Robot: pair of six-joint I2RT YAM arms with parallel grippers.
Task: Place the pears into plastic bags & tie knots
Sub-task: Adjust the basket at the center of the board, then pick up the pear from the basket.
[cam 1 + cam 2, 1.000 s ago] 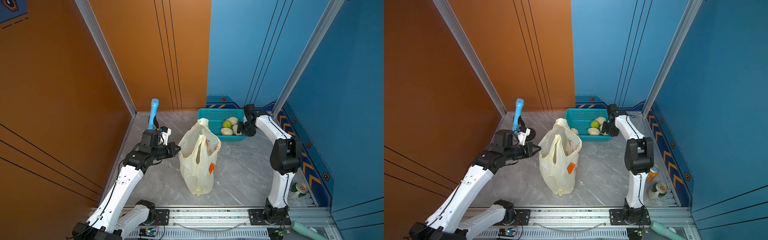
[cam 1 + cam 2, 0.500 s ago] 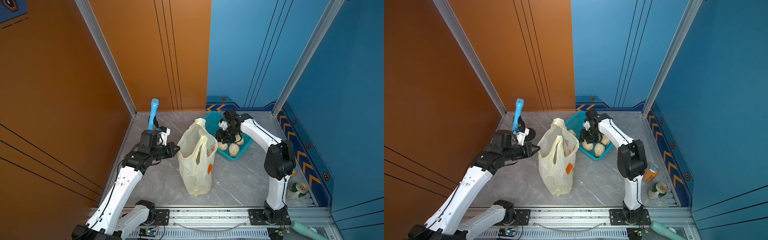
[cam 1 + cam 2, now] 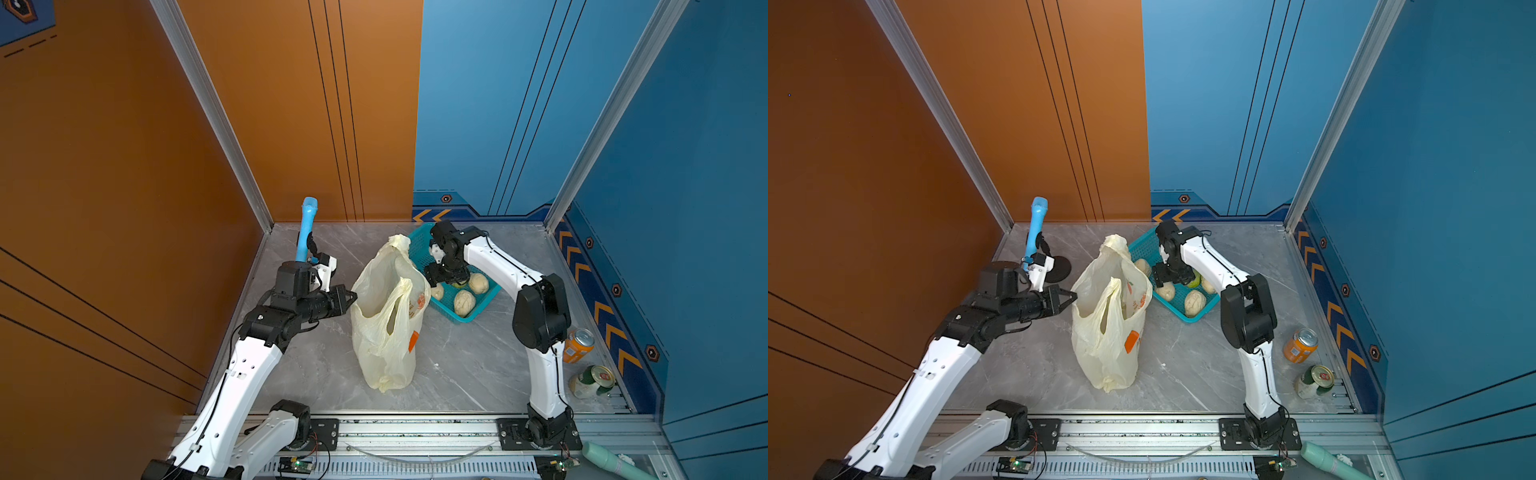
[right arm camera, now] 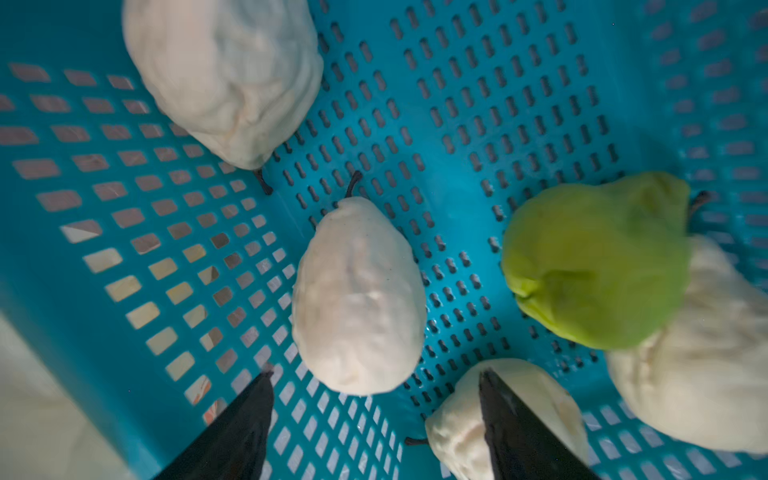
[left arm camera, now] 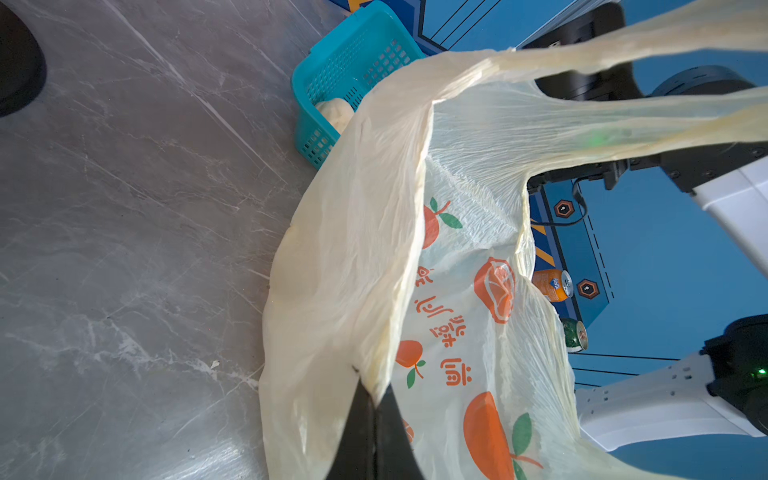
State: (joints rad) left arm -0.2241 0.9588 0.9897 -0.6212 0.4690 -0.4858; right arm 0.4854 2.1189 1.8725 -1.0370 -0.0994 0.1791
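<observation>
The pears (image 4: 357, 295), four lumpy cream and one smooth green, lie beneath the right gripper (image 4: 374, 374), its jaws now spread wider and empty, in the perforated teal basket (image 4: 457, 104). The basket has slid up beside the thin yellow bag (image 3: 386, 316), and the left gripper (image 5: 376, 395) pinches the bag's rim.

This is a purpose-built robotics lab cell, not a lived-in room. It is a small booth closed in by flat orange wall panels (image 3: 124, 166) and blue wall panels (image 3: 498, 104) joined by bare aluminium posts (image 3: 212, 112), with a printed chevron strip (image 3: 602, 311) along the foot of the blue side. A grey marble-look tabletop (image 3: 478, 365) ends at an aluminium rail (image 3: 415, 428) where a left arm (image 3: 249, 365) and a right arm (image 3: 544, 374) are bolted, with a small exposed circuit board (image 3: 297, 464) below it.
</observation>
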